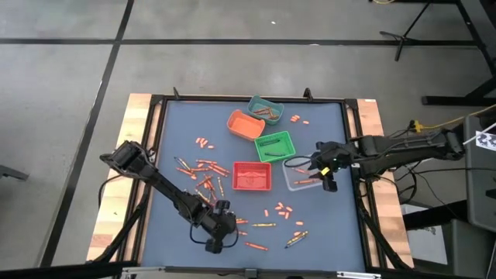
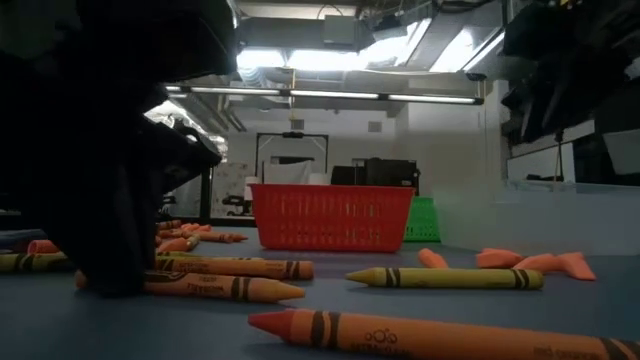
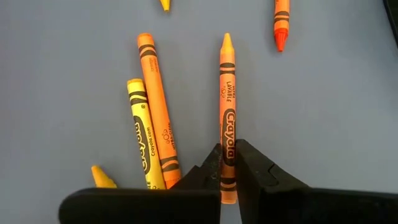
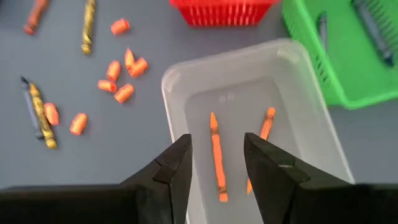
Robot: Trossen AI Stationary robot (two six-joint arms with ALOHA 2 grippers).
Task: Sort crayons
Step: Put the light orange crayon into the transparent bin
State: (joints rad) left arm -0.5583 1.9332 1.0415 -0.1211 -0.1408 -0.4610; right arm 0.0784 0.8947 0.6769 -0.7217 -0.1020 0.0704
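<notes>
Here, you are seeing the left gripper (image 3: 227, 163) working at the near edge of the table (image 1: 178, 132), its jaws pinching one orange crayon (image 3: 227, 112) near its blunt end; the crayon's tip is pointing away from the fingers. Just beside it, a second orange crayon (image 3: 158, 109) and a yellow crayon (image 3: 142, 140) are lying side by side, touching along their lengths. In the high view, this gripper (image 1: 219, 232) is sitting among loose crayons (image 1: 203, 172) that are lying scattered over the table's left and near parts.

You are also seeing the right gripper (image 4: 216, 163) hovering over a clear bin (image 4: 180, 81), its jaws standing spread and holding nothing. Two orange crayons (image 4: 216, 155) are lying inside that bin. A red bin (image 1: 252, 176) is standing just beside the clear one, with a green bin (image 1: 275, 146), an orange bin (image 1: 245, 124) and a teal bin (image 1: 265, 109) farther back.
</notes>
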